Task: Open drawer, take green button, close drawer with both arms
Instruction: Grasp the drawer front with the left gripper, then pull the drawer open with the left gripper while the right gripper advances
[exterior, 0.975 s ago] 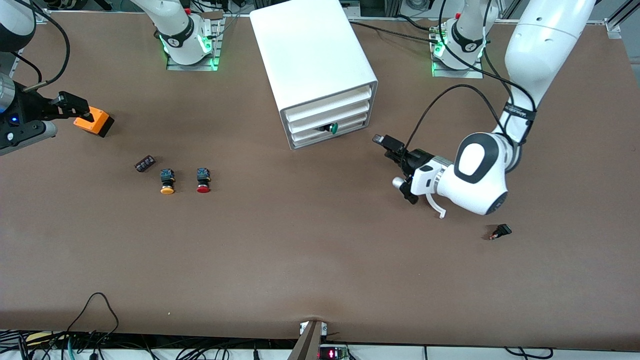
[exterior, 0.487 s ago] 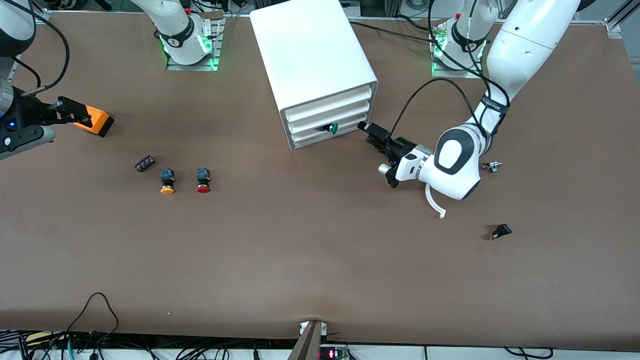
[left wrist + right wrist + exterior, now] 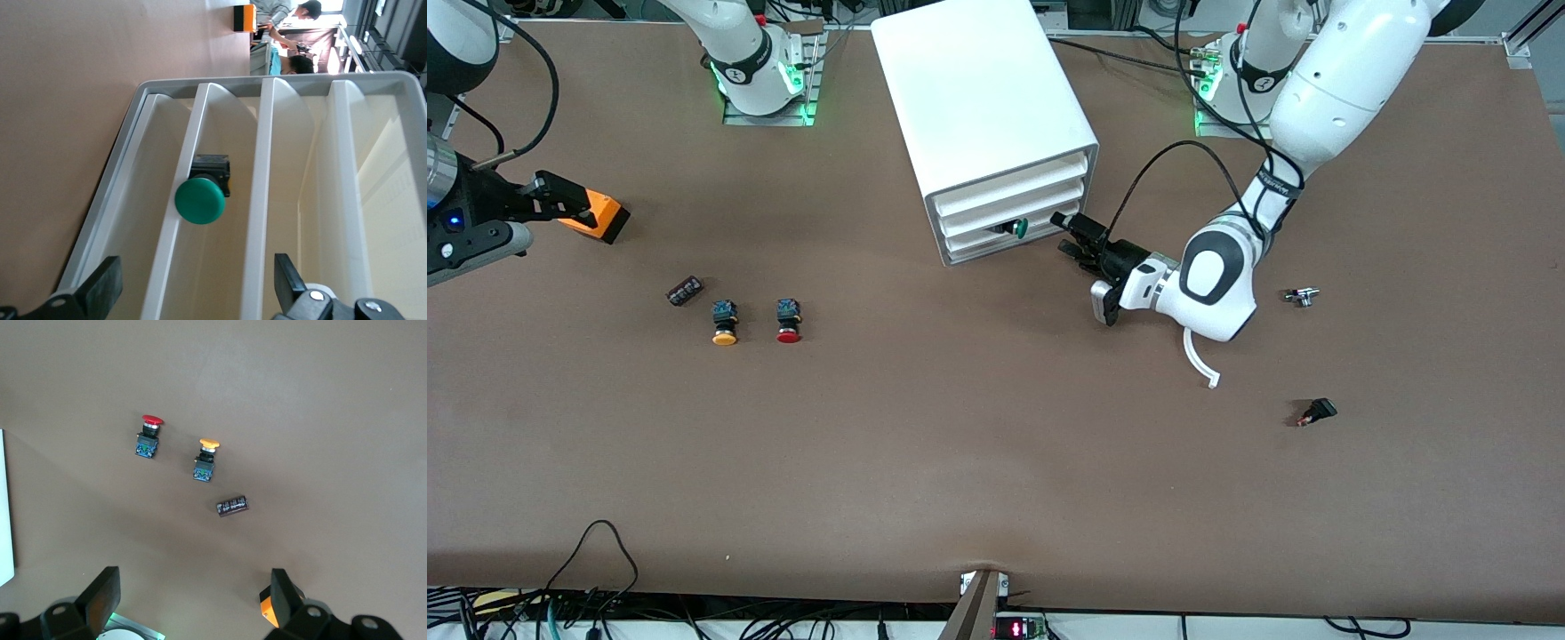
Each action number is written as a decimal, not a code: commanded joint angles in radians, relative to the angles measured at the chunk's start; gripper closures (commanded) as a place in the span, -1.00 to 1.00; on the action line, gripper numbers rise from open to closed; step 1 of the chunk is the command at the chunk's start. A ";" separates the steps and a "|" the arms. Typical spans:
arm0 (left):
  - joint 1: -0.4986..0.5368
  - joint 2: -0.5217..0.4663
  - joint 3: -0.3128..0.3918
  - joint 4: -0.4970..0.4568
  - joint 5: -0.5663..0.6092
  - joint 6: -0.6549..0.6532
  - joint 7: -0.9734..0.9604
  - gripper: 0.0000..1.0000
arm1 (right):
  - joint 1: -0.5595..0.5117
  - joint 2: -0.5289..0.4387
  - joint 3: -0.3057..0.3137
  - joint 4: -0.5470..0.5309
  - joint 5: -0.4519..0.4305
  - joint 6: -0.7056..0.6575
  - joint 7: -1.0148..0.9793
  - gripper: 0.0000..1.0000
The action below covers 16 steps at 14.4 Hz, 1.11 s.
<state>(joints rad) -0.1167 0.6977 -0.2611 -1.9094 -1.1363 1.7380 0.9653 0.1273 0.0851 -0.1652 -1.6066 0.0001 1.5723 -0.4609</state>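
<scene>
Round green-capped button (image 3: 199,200) in white plastic drawer (image 3: 167,233), left pincer (image 3: 193,287) spread, right pincer (image 3: 190,593) spread

Under my right claw sit a red button (image 3: 148,437), a yellow button (image 3: 206,461), a dark cylinder (image 3: 233,506) and an orange block (image 3: 593,213).

Glossy white arms (image 3: 1343,80), black cables

Green button (image 3: 199,200) — in ajar drawer (image 3: 1009,238)
</scene>
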 commanded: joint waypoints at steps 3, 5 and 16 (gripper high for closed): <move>-0.003 0.051 0.002 -0.028 -0.063 0.002 0.147 -0.73 | 0.000 0.048 0.001 0.043 0.035 -0.002 -0.001 -1.00; -0.004 0.063 0.000 -0.036 -0.079 0.000 0.180 -0.22 | -0.006 0.074 -0.002 0.040 0.165 0.047 0.008 -1.00; -0.026 0.080 0.003 -0.068 -0.135 -0.005 0.196 1.00 | 0.164 0.283 0.001 0.174 0.201 0.192 -0.002 -1.00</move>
<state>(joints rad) -0.1488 0.7807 -0.2632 -1.9798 -1.2434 1.7329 1.1464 0.2798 0.3355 -0.1567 -1.4894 0.1876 1.7636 -0.4572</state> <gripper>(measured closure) 0.894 0.000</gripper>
